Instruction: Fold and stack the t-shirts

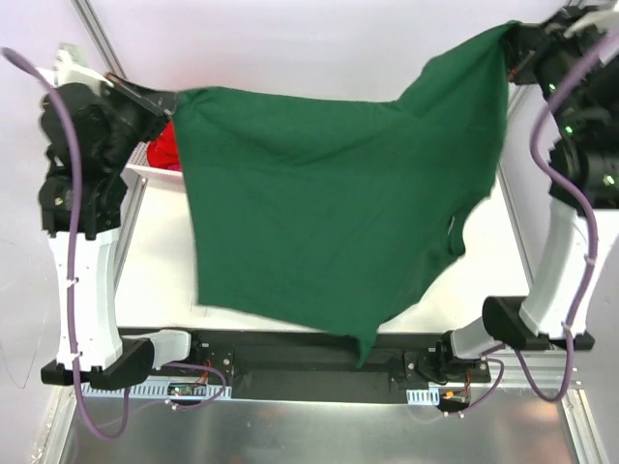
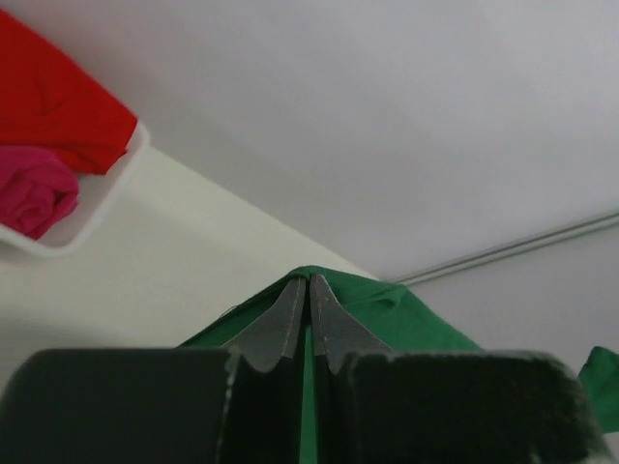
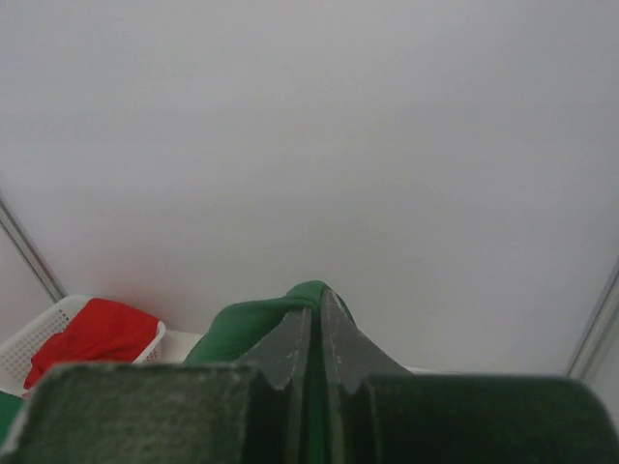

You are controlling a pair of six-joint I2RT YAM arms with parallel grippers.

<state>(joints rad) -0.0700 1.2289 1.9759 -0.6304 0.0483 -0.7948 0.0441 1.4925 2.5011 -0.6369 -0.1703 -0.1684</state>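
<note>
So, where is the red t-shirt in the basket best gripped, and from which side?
Probably a raised fold of the red t-shirt, coming from above: it lies bunched inside the white basket, whose walls block the sides, with the pink t-shirt beside it.

Both arms stand raised and spread wide, the left gripper [image 1: 155, 100] high at the far left, the right gripper [image 1: 517, 48] high at the far right. Each has its jaws pinched tight on an edge of the dark green t-shirt [image 1: 329, 203]

White arm links [image 1: 89, 300], black joints [image 1: 85, 145], lilac cables [image 1: 73, 208]; grey tapered tool fingers [image 2: 280, 333]
</note>
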